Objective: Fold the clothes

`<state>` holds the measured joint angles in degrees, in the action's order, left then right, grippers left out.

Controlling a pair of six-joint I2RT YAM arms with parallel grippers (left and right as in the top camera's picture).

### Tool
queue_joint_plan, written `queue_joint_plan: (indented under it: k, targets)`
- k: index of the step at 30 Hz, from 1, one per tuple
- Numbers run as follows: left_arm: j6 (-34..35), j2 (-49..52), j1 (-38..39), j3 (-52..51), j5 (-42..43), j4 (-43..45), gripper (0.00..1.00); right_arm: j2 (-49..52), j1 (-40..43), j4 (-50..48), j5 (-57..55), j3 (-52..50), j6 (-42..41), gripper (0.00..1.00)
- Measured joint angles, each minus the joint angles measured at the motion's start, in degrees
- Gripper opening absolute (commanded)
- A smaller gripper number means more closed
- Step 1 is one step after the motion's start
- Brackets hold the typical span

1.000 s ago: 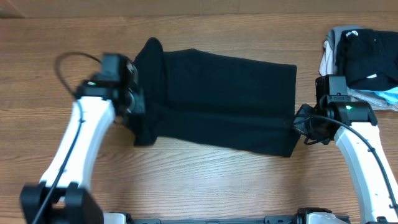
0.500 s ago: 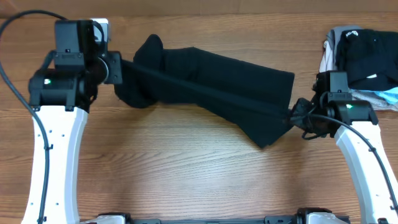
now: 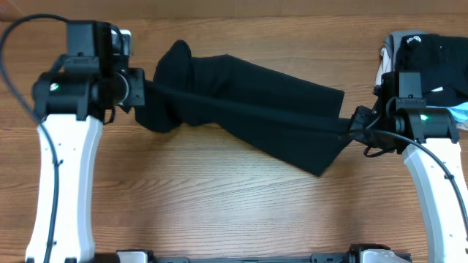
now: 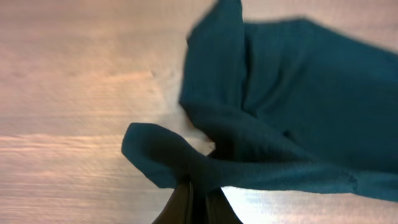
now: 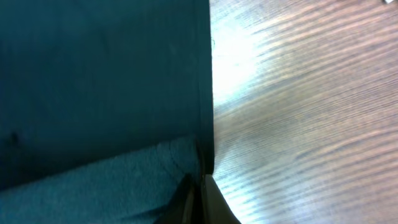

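Observation:
A black garment [image 3: 248, 106] is stretched across the wooden table between both arms. My left gripper [image 3: 139, 88] is shut on its left edge; in the left wrist view the dark cloth [image 4: 273, 112] bunches into the closed jaws [image 4: 198, 202]. My right gripper [image 3: 356, 126] is shut on its right edge; in the right wrist view the cloth [image 5: 99, 87] runs into the closed jaws [image 5: 200, 183]. The front part of the garment hangs in a taut fold between the two grips, the rest lies on the table.
A pile of folded clothes [image 3: 428, 69], black over white and light blue, lies at the back right corner, just behind the right arm. Bare wooden table [image 3: 219, 204] spreads in front of the garment.
Both grippers lifted and pulled the garment's front edge taut. The left arm swung out to the left and back; the right arm moved slightly right and back.

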<state>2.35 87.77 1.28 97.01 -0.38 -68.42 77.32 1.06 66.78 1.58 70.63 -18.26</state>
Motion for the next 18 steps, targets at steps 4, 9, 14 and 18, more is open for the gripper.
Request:
queue_joint_plan:
  k: [4, 9, 14, 18]
  targets:
    - [0.0, 5.05, -0.52, -5.07, 1.36, 1.14, 0.04, 0.48, 0.04, 0.83, -0.61, 0.0, 0.11, 0.04]
    - [0.0, 12.96, -0.68, -11.54, 1.97, 6.67, 0.04, 1.88, 0.02, 0.96, -0.85, 0.0, 0.28, 0.04]
    - [0.0, 19.23, -0.66, -14.03, 2.51, 12.24, 0.04, 4.2, 0.04, 0.92, -0.83, 0.0, 0.28, 0.04]
    - [-0.02, 23.23, -0.63, -14.1, 2.97, 16.24, 0.11, 5.2, 0.04, 0.83, -0.48, 0.0, 0.28, 0.04]
